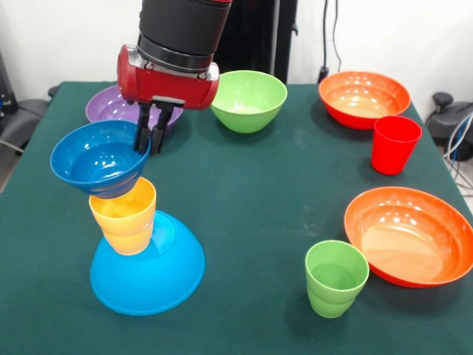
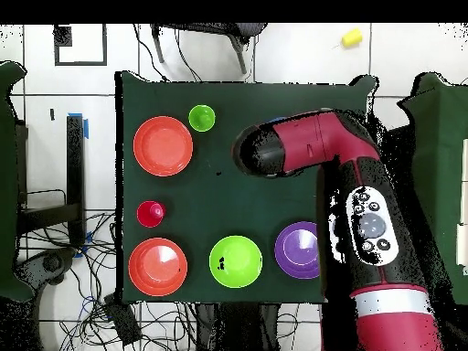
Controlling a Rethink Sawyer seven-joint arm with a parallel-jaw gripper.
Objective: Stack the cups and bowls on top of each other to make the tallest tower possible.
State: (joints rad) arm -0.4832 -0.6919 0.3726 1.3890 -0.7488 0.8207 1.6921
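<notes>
Gripper (image 1: 148,137) fingers clamp the rim of the tilted dark blue bowl (image 1: 97,159) above the yellow cup (image 1: 124,216) on the upturned light-blue bowl (image 1: 151,274).

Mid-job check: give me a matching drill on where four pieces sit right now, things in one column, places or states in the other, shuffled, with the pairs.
Things:
1. small dark blue bowl
2. large light blue bowl
3. red cup
4. green cup

Places or states:
a. upside down on the table, base of the tower
b. beside the near orange bowl
c. rim pinched by the gripper, above the yellow cup
d. upright, next to the far orange bowl

Pairs: 1-c, 2-a, 3-d, 4-b
</notes>
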